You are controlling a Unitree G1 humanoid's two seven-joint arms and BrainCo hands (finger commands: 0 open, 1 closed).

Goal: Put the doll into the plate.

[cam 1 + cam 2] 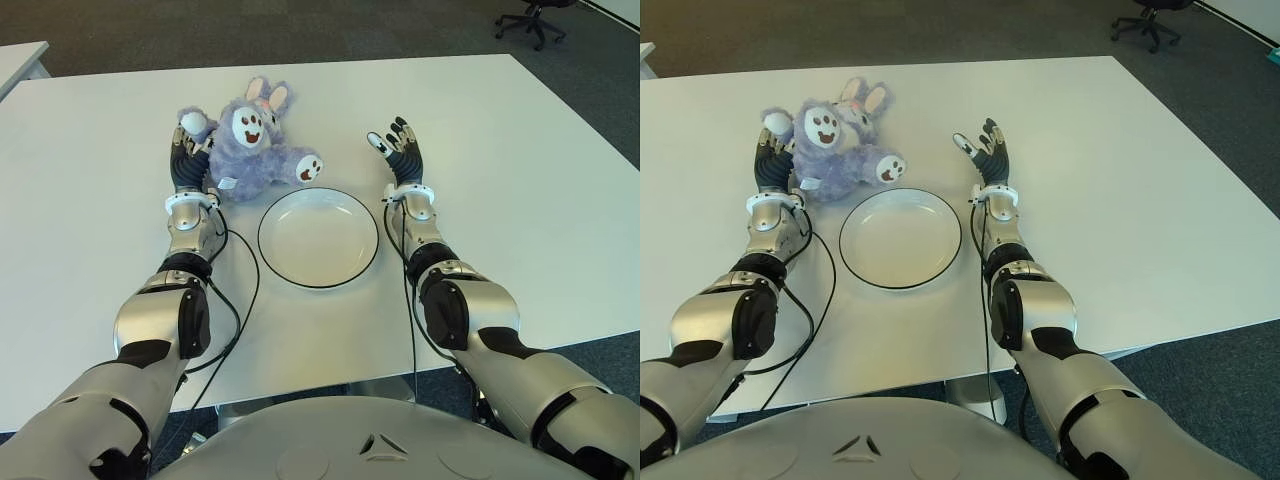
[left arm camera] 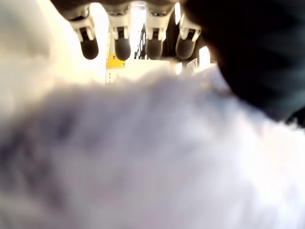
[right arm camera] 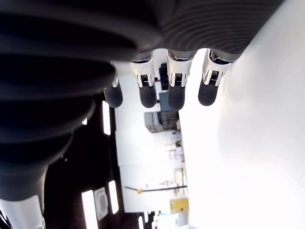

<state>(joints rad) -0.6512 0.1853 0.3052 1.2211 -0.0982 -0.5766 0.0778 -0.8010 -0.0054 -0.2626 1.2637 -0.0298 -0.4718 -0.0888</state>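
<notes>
Both hands open, L hand (image 1: 188,158) against doll (image 1: 250,150).

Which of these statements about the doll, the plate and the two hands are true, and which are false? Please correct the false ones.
1. The doll lies inside the plate. False: it lies on the table, just beyond the plate's far left rim.
2. The left hand is against the doll's left side. True.
3. The right hand holds the doll. False: it is open and holds nothing, to the right of the plate.
4. The plate holds nothing. True.
5. The left hand is closed around the doll. False: its fingers are straight, with the doll's fur pressed close below them.
</notes>
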